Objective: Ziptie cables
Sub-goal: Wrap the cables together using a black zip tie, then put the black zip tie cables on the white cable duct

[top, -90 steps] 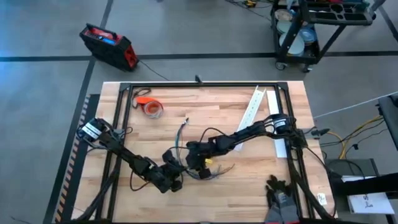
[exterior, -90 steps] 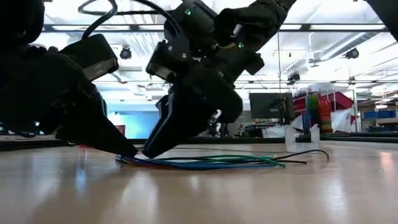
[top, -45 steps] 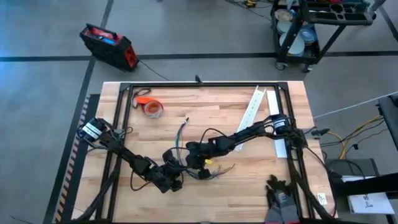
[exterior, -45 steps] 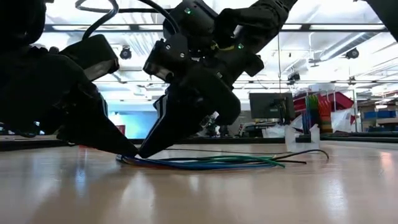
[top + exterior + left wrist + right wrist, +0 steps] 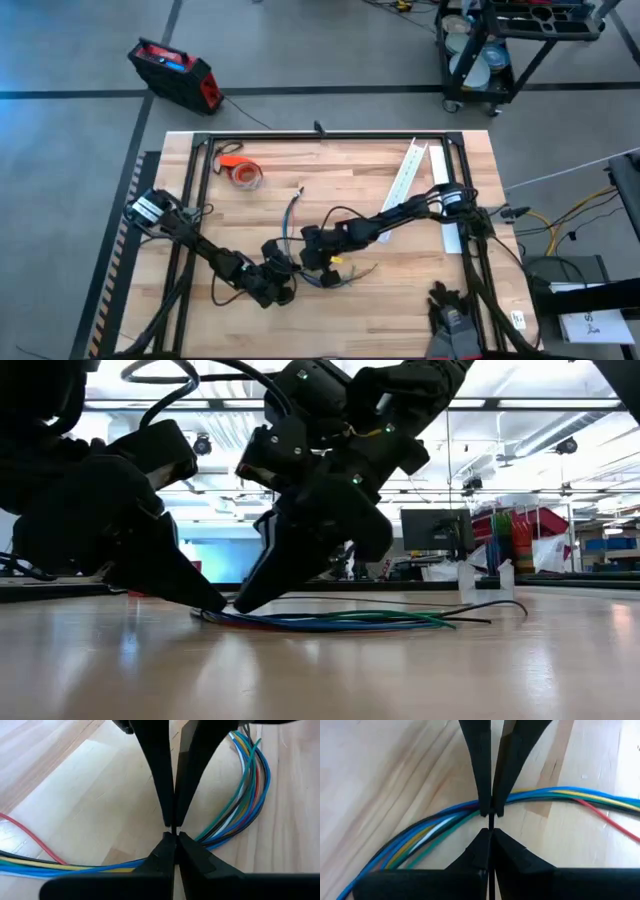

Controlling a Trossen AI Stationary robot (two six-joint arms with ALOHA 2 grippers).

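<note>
High view: left gripper (image 5: 283,291) and right gripper (image 5: 310,250) meet tip to tip over the cables (image 5: 345,272), well away from the orange tape roll (image 5: 243,175) toward the table's (image 5: 400,310) near edge.

Low view: both tips touch down at one end of the cables (image 5: 340,620), which trail away flat.

Left wrist view: own fingers (image 5: 165,852) pressed together, a thin dark strip between them, probably the ziptie (image 5: 172,828); coloured cables (image 5: 240,795) curve just beside.

Right wrist view: its fingers (image 5: 481,851) likewise closed on that strip (image 5: 490,822), directly over the cables (image 5: 435,827), a contact unseen from above.

Two hand tips (image 5: 228,605) at cables (image 5: 350,621)
</note>
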